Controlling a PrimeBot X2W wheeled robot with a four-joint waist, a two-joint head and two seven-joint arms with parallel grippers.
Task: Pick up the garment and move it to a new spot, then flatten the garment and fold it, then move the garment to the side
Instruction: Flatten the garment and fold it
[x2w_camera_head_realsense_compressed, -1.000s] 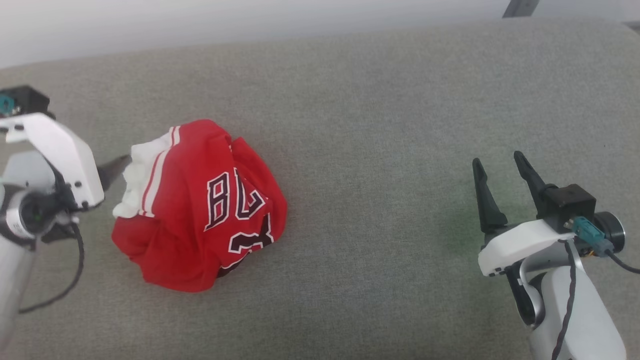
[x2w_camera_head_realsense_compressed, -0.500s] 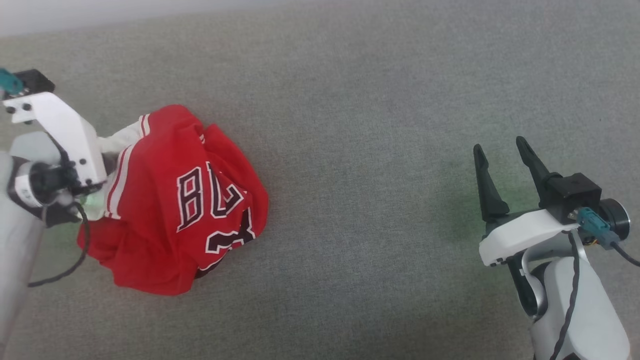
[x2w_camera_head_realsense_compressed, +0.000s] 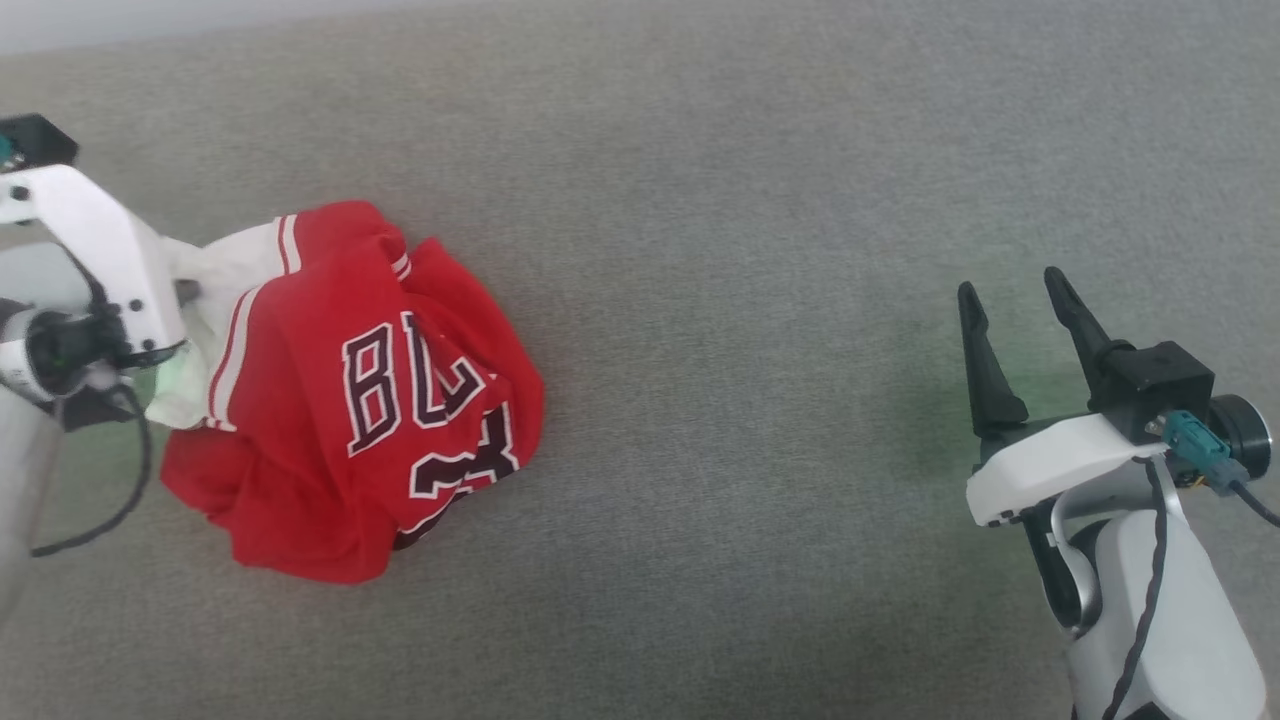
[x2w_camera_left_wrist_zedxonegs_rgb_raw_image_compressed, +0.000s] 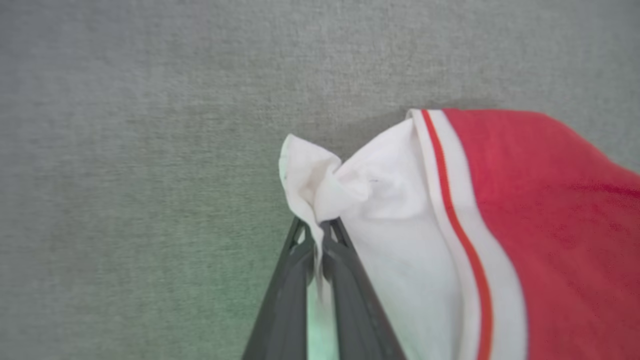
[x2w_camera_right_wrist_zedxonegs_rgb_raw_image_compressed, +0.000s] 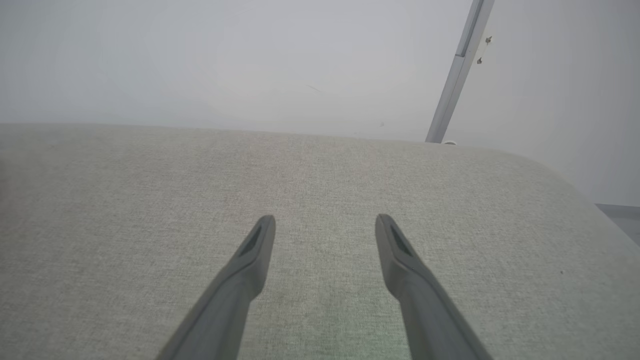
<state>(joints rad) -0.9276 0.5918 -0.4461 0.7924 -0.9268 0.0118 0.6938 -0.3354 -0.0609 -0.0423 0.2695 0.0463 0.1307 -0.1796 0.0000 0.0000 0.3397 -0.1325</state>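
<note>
Garment (x2w_camera_head_realsense_compressed: 350, 400): a red jersey, crumpled in a heap on the grey upholstered surface (x2w_camera_head_realsense_compressed: 760, 200), at 9 o'clock in the head view. Its black, white-outlined lettering (x2w_camera_head_realsense_compressed: 420, 390) faces up, creased and only partly legible. The white sleeve (x2w_camera_left_wrist_zedxonegs_rgb_raw_image_compressed: 390, 200), edged with red-and-white trim (x2w_camera_left_wrist_zedxonegs_rgb_raw_image_compressed: 452, 210), is drawn out toward 9 o'clock of the heap.

Left gripper (x2w_camera_left_wrist_zedxonegs_rgb_raw_image_compressed: 318, 232): positioned at 9 o'clock of the garment. The fingers are clenched on a pinch of the white sleeve's edge, and cloth bunches just past the tips in the left wrist view.

Right gripper (x2w_camera_head_realsense_compressed: 1008, 285): positioned at 4 o'clock in the head view, well apart from the garment. The fingers are released and spread, grasping nothing, tips pointing to 12 o'clock over bare upholstery.

Surroundings, right wrist view: a pale wall (x2w_camera_right_wrist_zedxonegs_rgb_raw_image_compressed: 250, 60) stands beyond the surface's far edge, with a grey metal strut (x2w_camera_right_wrist_zedxonegs_rgb_raw_image_compressed: 457, 75) at 1 o'clock.
</note>
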